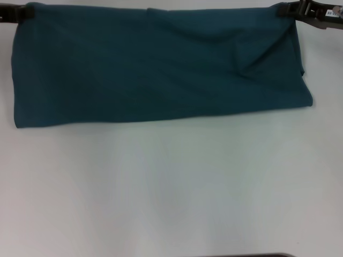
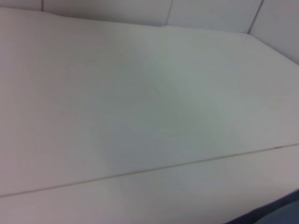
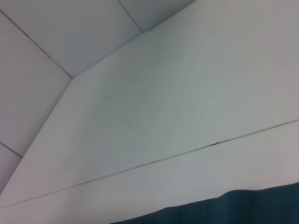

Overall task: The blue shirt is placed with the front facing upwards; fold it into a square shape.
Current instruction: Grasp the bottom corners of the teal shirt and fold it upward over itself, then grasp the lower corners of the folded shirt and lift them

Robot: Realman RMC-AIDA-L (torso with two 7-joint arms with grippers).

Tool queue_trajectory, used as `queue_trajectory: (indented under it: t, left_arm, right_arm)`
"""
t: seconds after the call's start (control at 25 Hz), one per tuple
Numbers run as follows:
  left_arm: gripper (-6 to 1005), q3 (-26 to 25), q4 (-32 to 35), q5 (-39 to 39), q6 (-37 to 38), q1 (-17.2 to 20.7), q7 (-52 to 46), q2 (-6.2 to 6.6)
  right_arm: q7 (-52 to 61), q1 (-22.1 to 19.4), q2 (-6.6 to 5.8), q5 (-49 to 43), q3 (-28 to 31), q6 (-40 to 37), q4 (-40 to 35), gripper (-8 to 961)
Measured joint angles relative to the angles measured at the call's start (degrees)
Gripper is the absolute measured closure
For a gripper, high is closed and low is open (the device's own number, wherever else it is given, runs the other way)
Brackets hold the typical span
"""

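The blue shirt (image 1: 161, 64) is a wide plain teal band across the far part of the white table (image 1: 171, 187). No lettering or label shows. Its far edge is stretched straight between my two grippers. My left gripper (image 1: 20, 13) is shut on the far left corner. My right gripper (image 1: 289, 9) is shut on the far right corner, where the cloth bunches into creases. The near edge lies on the table. A strip of the shirt shows in the right wrist view (image 3: 233, 207), and a dark sliver of it in the left wrist view (image 2: 280, 214).
The white table stretches from the shirt's near edge towards me. Both wrist views show the bare tabletop (image 2: 140, 102) with a thin seam line (image 3: 187, 151) and white panelled walls beyond its far edge. A dark edge (image 1: 246, 255) shows at the near side.
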Motion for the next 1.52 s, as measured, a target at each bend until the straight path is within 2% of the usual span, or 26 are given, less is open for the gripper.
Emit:
queue_trajectory:
  t: [0.4, 0.72, 0.96, 1.12, 1.2, 1.4, 1.52]
  left_arm:
    - [980, 2.6, 1.7, 0.0, -4.0, -0.5, -0.1, -0.64]
    - [962, 3.6, 2.2, -0.1, -6.6, -0.6, 0.2, -2.35]
    - [948, 3.7, 0.3, 0.1, -11.3, -0.1, 0.0, -4.78]
    - [939, 3.2, 0.3, -0.1, -12.5, 0.0, -0.3, -5.01]
    - [855, 3.1, 0.2, -0.2, -12.6, 0.2, -0.4, -5.02]
    - [660, 3.0, -0.9, -0.2, -13.9, 0.8, -1.1, -5.59]
    - [554, 3.3, -3.2, -0.2, -13.7, 1.7, -1.4, -6.99]
  right_arm:
    - [-0.4, 0.2, 0.39, 0.1, -0.5, 2.7, 1.2, 820]
    - [-0.5, 0.6, 1.27, 0.2, -1.2, 4.3, 1.3, 810]
    - [-0.5, 1.0, 2.56, 0.9, -1.3, 9.0, 1.4, 803]
    - [-0.5, 0.9, 2.83, 2.4, -1.3, 11.3, 1.3, 798]
    - [-0.9, 0.5, 2.88, 4.0, -1.3, 12.8, 1.0, 796]
    - [-3.4, -0.7, 2.61, 8.1, -1.3, 13.5, 0.6, 567]
    - [-6.2, -2.0, 2.46, 10.9, -1.4, 11.9, 0.5, 413]
